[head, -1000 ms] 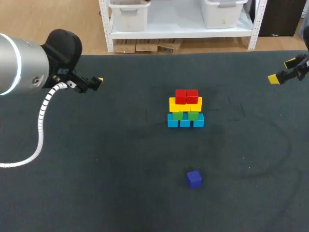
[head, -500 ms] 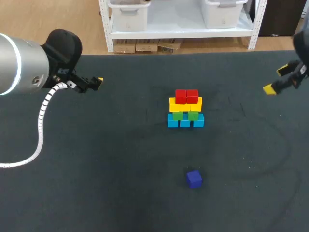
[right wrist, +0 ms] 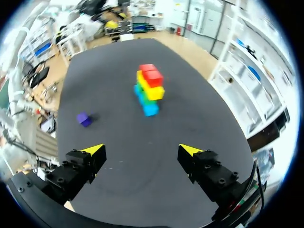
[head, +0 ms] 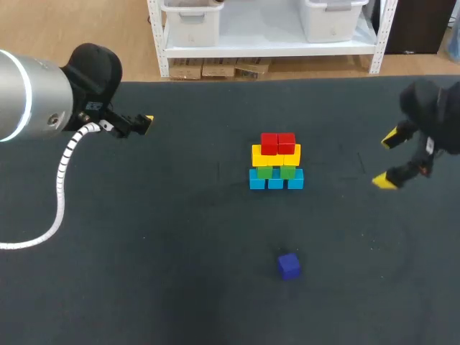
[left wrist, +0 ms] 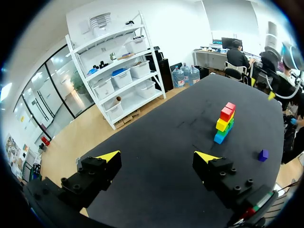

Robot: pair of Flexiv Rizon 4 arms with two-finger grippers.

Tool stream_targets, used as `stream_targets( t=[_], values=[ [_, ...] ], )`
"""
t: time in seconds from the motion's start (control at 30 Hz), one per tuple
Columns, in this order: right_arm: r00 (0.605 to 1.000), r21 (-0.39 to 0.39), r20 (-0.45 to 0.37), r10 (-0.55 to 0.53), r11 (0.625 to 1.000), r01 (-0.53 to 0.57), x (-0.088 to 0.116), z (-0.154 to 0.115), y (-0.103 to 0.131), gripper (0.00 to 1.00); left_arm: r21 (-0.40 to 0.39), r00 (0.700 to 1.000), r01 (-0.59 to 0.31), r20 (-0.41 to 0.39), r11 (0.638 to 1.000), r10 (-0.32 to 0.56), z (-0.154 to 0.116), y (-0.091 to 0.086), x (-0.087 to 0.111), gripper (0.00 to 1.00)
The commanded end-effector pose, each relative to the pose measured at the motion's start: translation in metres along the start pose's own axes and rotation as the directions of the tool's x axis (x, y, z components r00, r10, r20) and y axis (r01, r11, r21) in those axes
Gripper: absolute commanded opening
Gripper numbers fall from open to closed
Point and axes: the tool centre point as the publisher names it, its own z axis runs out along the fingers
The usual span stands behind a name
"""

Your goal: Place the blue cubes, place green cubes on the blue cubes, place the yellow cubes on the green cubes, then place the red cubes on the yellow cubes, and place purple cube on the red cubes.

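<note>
Stack mid-table (head: 144, 273) – blue cubes (head: 276, 181), green cubes (head: 264, 172), yellow cubes (head: 276, 159), red cubes (head: 277, 142) on top, purple cube (head: 289, 265) alone nearer the robot, left gripper (left wrist: 157, 156) wide open – head view shows one tip only, right gripper (right wrist: 141, 149) wide open, right of stack

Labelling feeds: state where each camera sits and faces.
Head: above and behind, looking down on the table; left arm and right arm show.
Left wrist: on left arm, facing the stack beyond its open left gripper.
Right wrist: on right arm, facing the stack beyond its open right gripper.
All three share stack and purple cube.
</note>
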Motion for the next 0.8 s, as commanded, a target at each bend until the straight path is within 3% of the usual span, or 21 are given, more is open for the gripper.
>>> stream_targets(
  t=[0.03,0.33,0.6,0.8],
  values=[
    [0.998,0.001,-0.025,-0.052,0.999,0.052,-0.004,-0.002,0.047,1.00,0.006,1.000,-0.001,0.001,1.000,0.001,0.000,0.001,0.000,1.00],
    [0.975,-0.028,-0.080,-0.205,0.979,0.203,-0.021,0.027,0.092,1.00,0.006,1.000,-0.001,0.001,1.000,0.001,0.000,0.001,0.000,1.00],
    [0.908,-0.086,-0.098,-0.408,0.912,0.401,-0.032,0.055,0.130,1.00,0.006,1.000,-0.001,0.001,1.000,0.001,0.000,0.001,0.000,1.00],
    [0.872,-0.131,-0.135,-0.471,0.880,0.456,-0.030,0.074,0.144,1.00,0.006,1.000,-0.001,0.001,1.000,0.001,0.000,0.001,0.000,1.00]
  ],
)
